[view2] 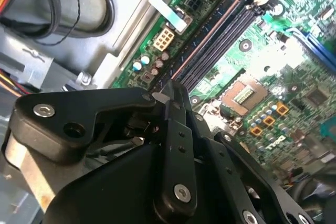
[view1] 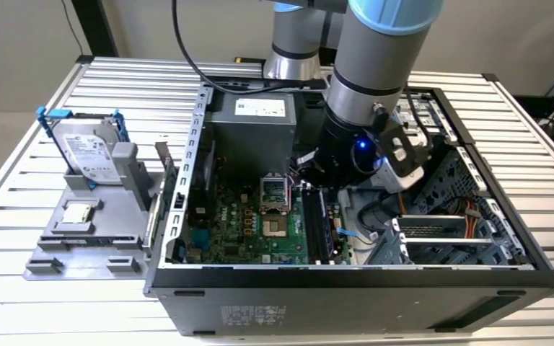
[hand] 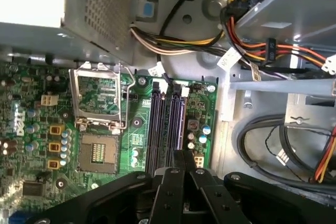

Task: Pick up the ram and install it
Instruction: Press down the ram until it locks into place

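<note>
The black two-fingered gripper point(hand: 184, 162) has its fingers point(view2: 169, 94) drawn together, nipping the top edge of the thin dark ram stick point(view1: 314, 223), which stands in the long black memory slots point(hand: 167, 124) at three o'clock of the square silver processor socket point(hand: 101, 99) on the green motherboard point(view1: 243, 227) inside the open black computer case point(view1: 354, 292).

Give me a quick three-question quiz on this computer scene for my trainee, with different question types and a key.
1. True or false: the gripper is above the memory slots on the motherboard.
2. Where does the hard drive stand? A on the motherboard; B on the grey stand beside the case; C inside the case.
3. What colour is the hard drive's frame?
Key: 1 true; 2 B; 3 blue.
</note>
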Robot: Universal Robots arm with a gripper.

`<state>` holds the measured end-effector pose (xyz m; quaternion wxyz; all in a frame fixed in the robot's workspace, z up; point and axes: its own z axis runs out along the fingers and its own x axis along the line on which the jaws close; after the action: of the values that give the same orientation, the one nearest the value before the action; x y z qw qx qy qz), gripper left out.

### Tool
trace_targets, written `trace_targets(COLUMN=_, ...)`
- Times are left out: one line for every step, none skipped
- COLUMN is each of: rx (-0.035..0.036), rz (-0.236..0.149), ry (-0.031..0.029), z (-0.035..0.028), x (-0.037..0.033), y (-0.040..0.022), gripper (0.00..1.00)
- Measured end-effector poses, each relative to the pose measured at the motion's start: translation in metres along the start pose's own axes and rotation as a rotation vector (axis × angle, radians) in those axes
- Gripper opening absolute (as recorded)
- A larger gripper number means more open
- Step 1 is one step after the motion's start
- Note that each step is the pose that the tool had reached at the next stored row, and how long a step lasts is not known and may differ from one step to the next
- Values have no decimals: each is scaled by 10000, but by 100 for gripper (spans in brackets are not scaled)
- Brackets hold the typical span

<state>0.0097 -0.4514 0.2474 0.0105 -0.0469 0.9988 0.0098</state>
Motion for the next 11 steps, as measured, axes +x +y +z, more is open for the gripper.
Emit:
trace_targets(rx=-1, rz=-164, ry=4, z=-1, x=0, y=0, gripper=0)
trace_targets(rx=-6, rz=-344, ry=7, z=-1, x=0, y=0, gripper=0)
trace_targets(rx=-9, rz=-535, ry=11, z=-1, x=0, y=0, gripper=0)
trace_targets(rx=-12, rz=-714, ry=15, z=-1, x=0, y=0, gripper=0)
trace_targets(rx=-16, rz=-889, ry=18, z=-1, x=0, y=0, gripper=0)
trace_targets(rx=-20, rz=-1074, ry=22, z=-1, x=0, y=0, gripper=0)
trace_targets(rx=-25, rz=-1260, ry=24, z=-1, x=0, y=0, gripper=0)
trace_targets(rx=-29, rz=-1432, ry=28, z=-1, x=0, y=0, gripper=0)
trace_targets(rx=-32, rz=-1612, ry=31, z=-1, x=0, y=0, gripper=0)
trace_targets(rx=-36, rz=-1768, ry=34, z=-1, x=0, y=0, gripper=0)
trace_targets(rx=-39, rz=-1927, ry=37, z=-1, x=0, y=0, gripper=0)
